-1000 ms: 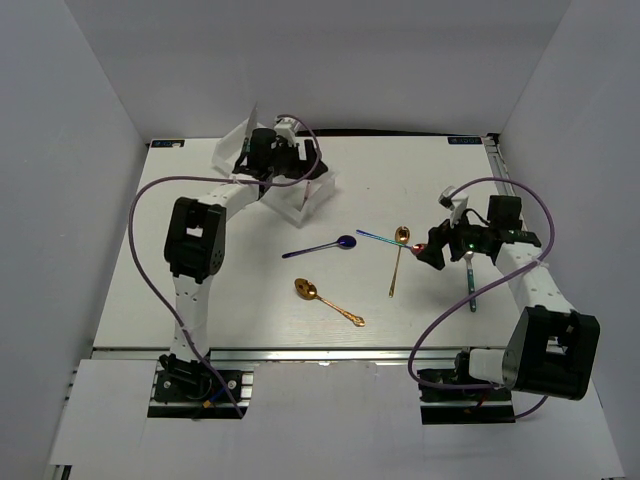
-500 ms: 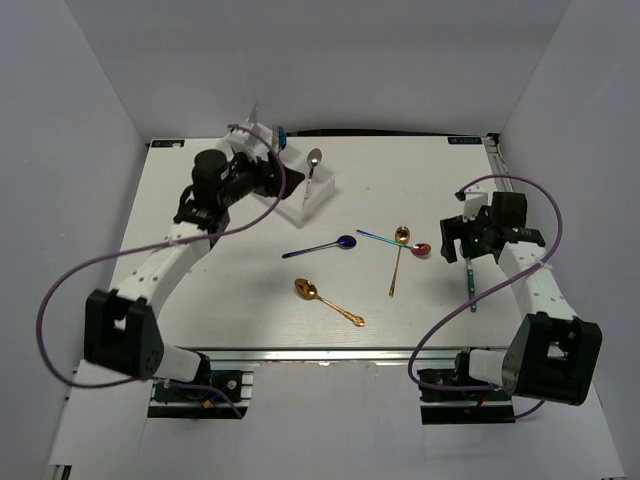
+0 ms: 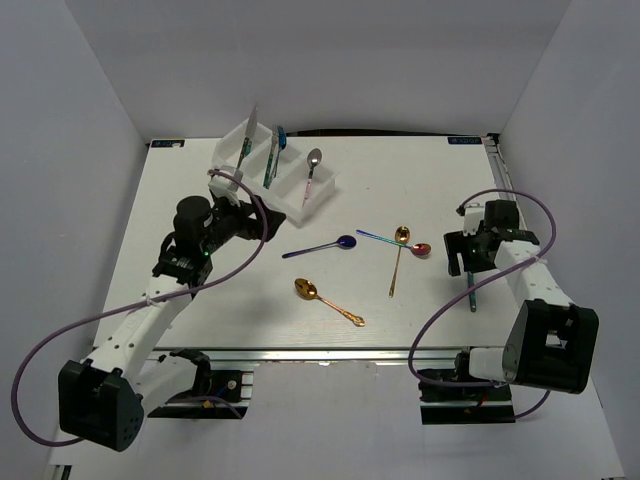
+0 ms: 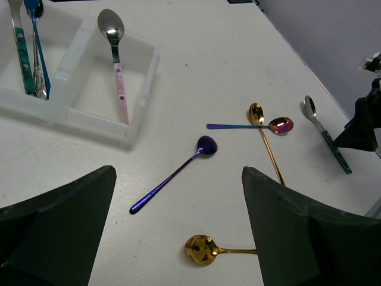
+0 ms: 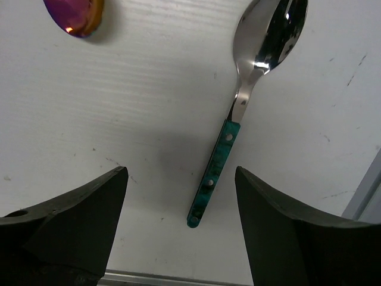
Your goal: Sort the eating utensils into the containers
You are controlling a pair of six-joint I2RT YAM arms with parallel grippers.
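Note:
The white tray point(image 3: 300, 207) stands at the far left and holds a teal-handled knife point(image 3: 247, 140), a blue utensil point(image 3: 272, 158) and a pink-handled spoon point(image 3: 312, 170). On the table lie a blue spoon point(image 3: 322, 246), a gold spoon point(image 3: 328, 301), a long gold spoon point(image 3: 397, 262), a red-bowled iridescent spoon point(image 3: 395, 243) and a teal-handled silver spoon point(image 3: 471, 285). My left gripper point(image 3: 245, 215) is open and empty, near the tray's front, with the gold spoon's bowl point(image 4: 202, 250) between its fingers in the wrist view. My right gripper point(image 5: 181, 232) is open above the teal-handled spoon point(image 5: 238, 113).
White walls close in the table on the left, right and far sides. A metal rail point(image 3: 320, 354) runs along the near edge. The left arm's purple cable point(image 3: 120, 315) loops over the near-left table. The teal-handled spoon lies close to the right edge.
My left gripper has drawn back from the tray toward the near left, leaving the pink-handled spoon in the right compartment. My right gripper has shifted right, over the teal-handled spoon.

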